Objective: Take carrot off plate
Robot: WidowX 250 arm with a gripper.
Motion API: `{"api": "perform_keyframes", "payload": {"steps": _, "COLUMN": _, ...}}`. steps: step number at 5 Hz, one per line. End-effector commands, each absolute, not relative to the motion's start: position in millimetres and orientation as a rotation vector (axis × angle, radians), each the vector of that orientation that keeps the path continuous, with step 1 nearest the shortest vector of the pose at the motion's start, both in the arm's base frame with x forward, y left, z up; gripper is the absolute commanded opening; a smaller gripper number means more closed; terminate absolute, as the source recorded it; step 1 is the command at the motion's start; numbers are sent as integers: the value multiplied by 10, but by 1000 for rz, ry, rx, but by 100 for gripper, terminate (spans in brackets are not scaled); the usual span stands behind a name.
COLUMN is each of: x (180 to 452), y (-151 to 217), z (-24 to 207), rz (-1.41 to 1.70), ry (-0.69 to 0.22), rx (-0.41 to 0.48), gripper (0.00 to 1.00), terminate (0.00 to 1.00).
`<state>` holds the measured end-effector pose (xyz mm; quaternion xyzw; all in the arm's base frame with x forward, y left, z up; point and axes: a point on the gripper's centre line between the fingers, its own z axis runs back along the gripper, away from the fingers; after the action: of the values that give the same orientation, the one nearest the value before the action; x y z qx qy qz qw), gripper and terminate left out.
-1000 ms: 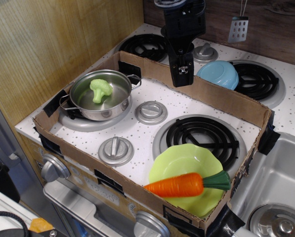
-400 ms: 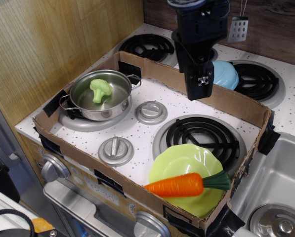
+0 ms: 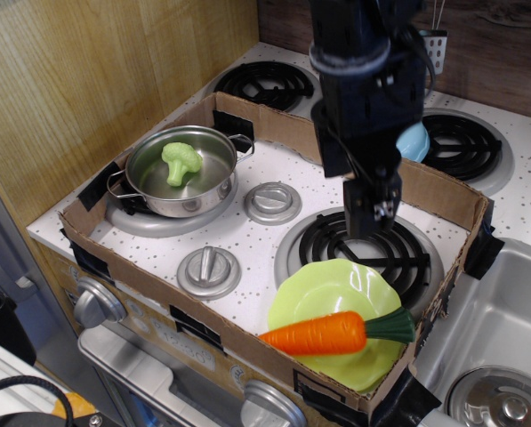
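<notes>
The orange carrot (image 3: 317, 334) with its dark green top lies across the front of the lime-green plate (image 3: 329, 291), its tip overhanging the plate's left rim and the cardboard wall. The plate sits at the front right of the cardboard tray. My gripper (image 3: 370, 222) hangs above the right front burner, just behind and above the plate. Its black fingers point down, close together, with nothing between them.
A steel pot (image 3: 181, 173) holding a light green broccoli (image 3: 181, 161) stands at the left. A light blue bowl (image 3: 413, 140) sits behind the cardboard wall (image 3: 443, 191). Silver knobs (image 3: 209, 271) lie mid-tray. A sink (image 3: 505, 329) is at right.
My gripper has moved from the back of the stove forward and to the right, and lower, over the right front burner near the plate. The carrot and plate have not moved.
</notes>
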<state>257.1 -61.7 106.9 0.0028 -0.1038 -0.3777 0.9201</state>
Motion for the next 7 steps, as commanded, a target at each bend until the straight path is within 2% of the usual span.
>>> {"api": "perform_keyframes", "payload": {"steps": 1, "x": 2400, "y": -709, "z": 912, "rz": -715, "ry": -313, "rx": 28, "gripper": 100, "terminate": 0}}
{"api": "perform_keyframes", "payload": {"steps": 3, "x": 2289, "y": -741, "z": 656, "rz": -733, "ry": -329, "rx": -15, "gripper": 100, "terminate": 0}}
{"api": "perform_keyframes", "payload": {"steps": 4, "x": 2249, "y": -739, "z": 601, "rz": -742, "ry": -292, "rx": -27, "gripper": 100, "terminate": 0}}
{"api": "perform_keyframes", "payload": {"steps": 7, "x": 2224, "y": -725, "z": 328, "rz": -738, "ry": -354, "rx": -89, "gripper": 100, "terminate": 0}}
